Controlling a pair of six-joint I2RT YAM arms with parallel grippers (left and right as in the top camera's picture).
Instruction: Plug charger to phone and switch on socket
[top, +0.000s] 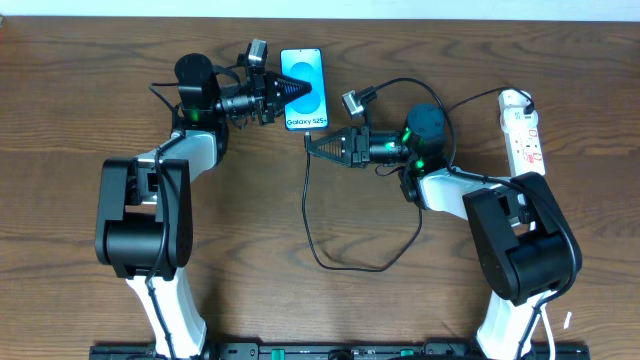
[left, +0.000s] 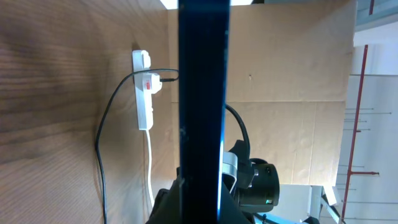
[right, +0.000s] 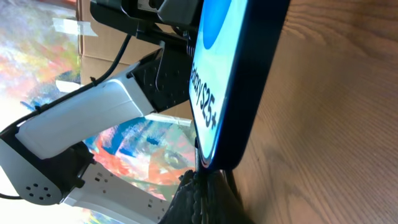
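Bearing socket (top: 522, 130), wood-grain table (top: 80, 90); cardboard (left: 292, 68) beyond

The overhead view is bright and evenly lit from above (no hard-edged shadows anywhere). The arms throw only soft, short shadows on the counter (top: 300, 300), and the phone (top: 303, 88) screen glows pale blue without glare.

In the left wrist view the phone's edge sits so near the lens that it is a dark, soft-edged band with a thin bright streak down its right side. The socket (left: 143, 93) behind it is fairly crisp, and the wood darkens toward the upper left.

In the right wrist view the screen lettering is readable, while the right claw (right: 202, 199) at the bottom is nearly black and blurred. The colourful background is out of focus.
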